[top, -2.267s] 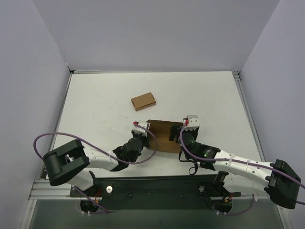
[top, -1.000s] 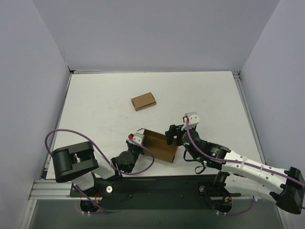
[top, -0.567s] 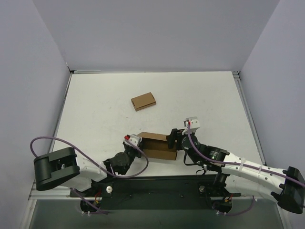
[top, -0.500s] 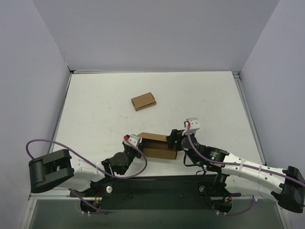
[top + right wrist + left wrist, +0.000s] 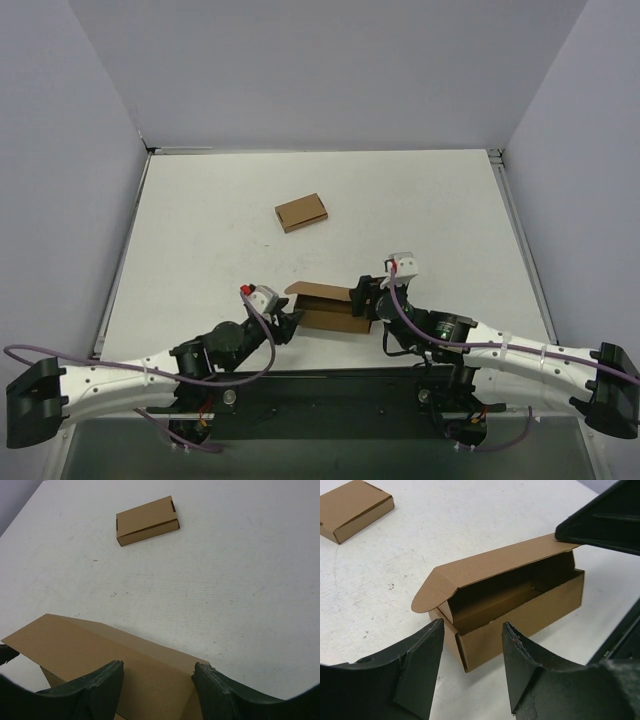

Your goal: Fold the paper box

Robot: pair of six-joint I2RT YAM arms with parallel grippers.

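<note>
Box [image 5: 330, 312] lies near the table's [image 5: 200, 220] front, lid [image 5: 490, 567] half raised. My left gripper [image 5: 472, 626] gapes just before it, apart; my right gripper [image 5: 157, 666] stands spread astride the lid's end, perhaps touching.

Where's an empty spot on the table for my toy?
The whole far right of the table is bare, right of the small flat box. The left side, beside the wall, is bare too. It's crowded at the front, where the left gripper and right gripper flank the paper box.
</note>
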